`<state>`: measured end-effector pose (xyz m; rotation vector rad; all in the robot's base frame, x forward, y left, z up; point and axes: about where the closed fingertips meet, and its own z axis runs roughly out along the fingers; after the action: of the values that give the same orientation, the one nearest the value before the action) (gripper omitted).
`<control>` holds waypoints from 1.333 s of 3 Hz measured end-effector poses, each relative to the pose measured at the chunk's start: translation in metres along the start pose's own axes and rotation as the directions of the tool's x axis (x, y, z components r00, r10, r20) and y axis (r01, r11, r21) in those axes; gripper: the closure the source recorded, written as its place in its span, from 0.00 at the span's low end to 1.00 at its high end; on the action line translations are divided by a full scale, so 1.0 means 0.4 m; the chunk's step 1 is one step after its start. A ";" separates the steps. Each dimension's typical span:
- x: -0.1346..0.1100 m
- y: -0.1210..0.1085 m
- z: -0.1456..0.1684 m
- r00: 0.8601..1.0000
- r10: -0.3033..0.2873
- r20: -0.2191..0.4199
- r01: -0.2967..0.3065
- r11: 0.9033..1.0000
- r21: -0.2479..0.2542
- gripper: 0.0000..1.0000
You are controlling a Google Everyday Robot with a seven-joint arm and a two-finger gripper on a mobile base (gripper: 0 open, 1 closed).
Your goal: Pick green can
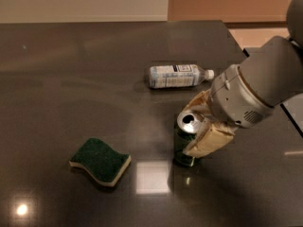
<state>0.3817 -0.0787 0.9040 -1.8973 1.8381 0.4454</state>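
Two jaws of my gripper point(193, 126) clamp the upright green can point(181, 148) on the tabletop point(71, 79); next I should lift straight up.

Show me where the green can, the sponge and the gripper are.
green can point(181, 145): camera view, on its dark green side.
sponge point(100, 160): camera view, middle of its green top.
gripper point(188, 132): camera view, its middle gap, set around the green can, right of centre.
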 end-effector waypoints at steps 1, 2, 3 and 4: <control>0.022 -0.047 -0.042 0.992 -0.004 -0.128 0.008 0.999 0.031 1.00; 0.052 -0.085 -0.065 0.954 -0.058 -0.293 0.070 0.997 0.031 1.00; 0.088 -0.107 -0.056 0.895 -0.125 -0.428 0.134 0.991 -0.010 1.00; 0.112 -0.127 -0.027 0.846 -0.166 -0.507 0.163 0.985 -0.049 0.83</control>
<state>0.4340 -0.1222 0.8944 -2.3137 1.9498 -0.1354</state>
